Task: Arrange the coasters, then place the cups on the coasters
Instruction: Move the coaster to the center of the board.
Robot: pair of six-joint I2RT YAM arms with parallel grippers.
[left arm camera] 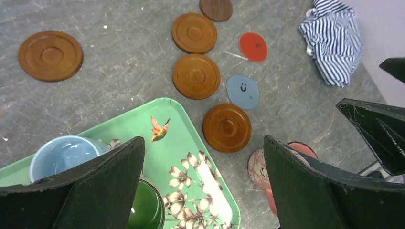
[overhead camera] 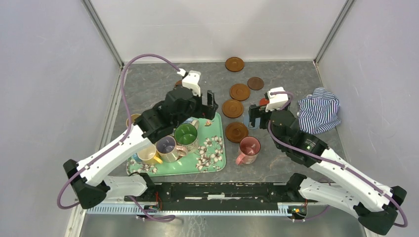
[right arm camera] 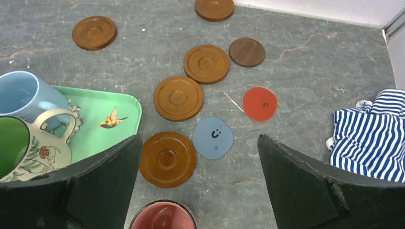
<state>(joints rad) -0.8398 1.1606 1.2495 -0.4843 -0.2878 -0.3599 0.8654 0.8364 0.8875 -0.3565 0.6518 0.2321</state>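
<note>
Here, pink cup [overhead camera: 249,147] upright, handle pointing near-left

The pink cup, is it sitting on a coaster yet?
No. The pink cup stands upright on the bare table, beside the nearest wooden coaster, not on it.

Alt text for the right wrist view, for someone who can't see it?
The right end effector hangs open over the grey table, where five orange-brown wooden coasters, a dark brown coaster, a red coaster and a blue-grey coaster lie flat. A green floral tray with mugs sits left, a pink-lined mug nearest, a striped cloth right.
</note>
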